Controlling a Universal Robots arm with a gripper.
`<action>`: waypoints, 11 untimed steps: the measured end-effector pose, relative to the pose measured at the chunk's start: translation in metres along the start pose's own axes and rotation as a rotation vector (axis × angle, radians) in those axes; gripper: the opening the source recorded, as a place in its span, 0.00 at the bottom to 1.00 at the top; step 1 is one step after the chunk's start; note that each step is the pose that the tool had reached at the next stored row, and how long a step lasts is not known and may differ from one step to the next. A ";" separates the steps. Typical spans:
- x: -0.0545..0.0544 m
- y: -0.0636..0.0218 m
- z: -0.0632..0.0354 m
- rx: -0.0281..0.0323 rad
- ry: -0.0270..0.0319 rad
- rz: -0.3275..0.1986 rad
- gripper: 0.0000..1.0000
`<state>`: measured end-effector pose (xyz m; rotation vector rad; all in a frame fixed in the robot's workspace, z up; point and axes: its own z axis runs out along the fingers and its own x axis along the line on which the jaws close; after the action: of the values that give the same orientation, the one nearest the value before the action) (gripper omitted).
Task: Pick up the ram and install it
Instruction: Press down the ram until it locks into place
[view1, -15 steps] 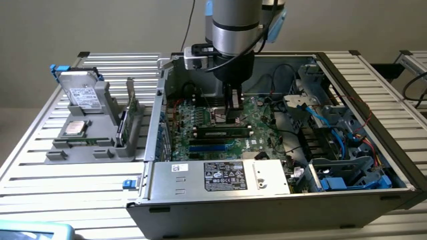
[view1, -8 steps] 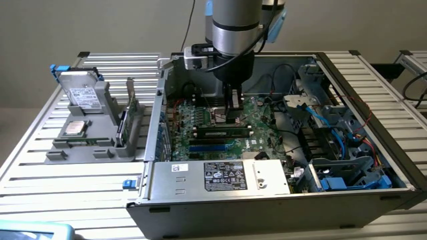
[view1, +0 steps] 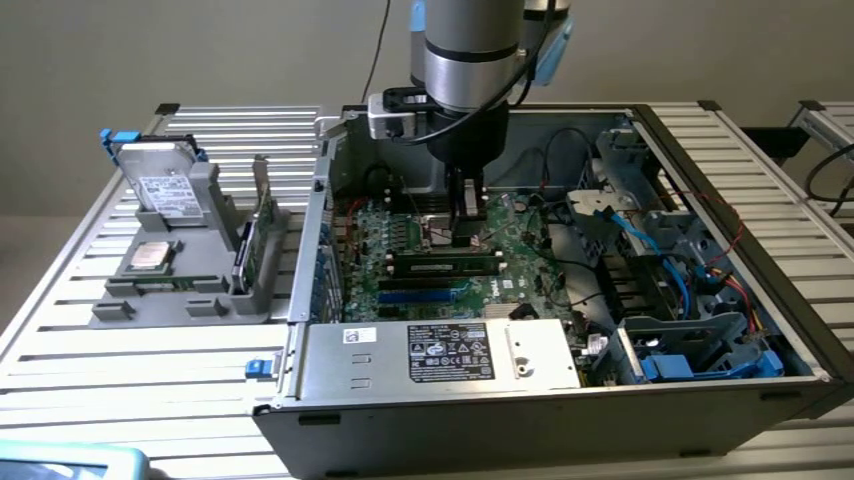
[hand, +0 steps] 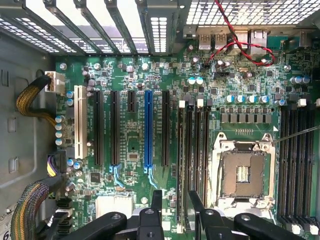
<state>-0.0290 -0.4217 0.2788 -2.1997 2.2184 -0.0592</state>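
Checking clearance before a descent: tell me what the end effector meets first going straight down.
Most likely the black memory slots on the motherboard, next to the CPU socket; the open end effector points straight at them. How far above it sits is unclear.

An open computer case (view1: 534, 430) sits on the slatted tabletop (view1: 134, 390), showing a green motherboard (hand: 130, 145) with a blue slot (hand: 148, 130) and a processor socket (hand: 242, 172). A grey parts stand (view1: 147, 305) stands beside it, on the exterior view's left.
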 end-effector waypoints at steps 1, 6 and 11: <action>0.000 0.0000 0.0000 0.0000 0.0000 0.000 0.32; 0.000 0.0000 0.0000 0.0000 0.0000 0.000 0.13; 0.000 -0.0036 0.0036 0.0000 -0.0053 0.000 0.11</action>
<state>-0.0254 -0.4218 0.2754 -2.1969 2.2160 -0.0532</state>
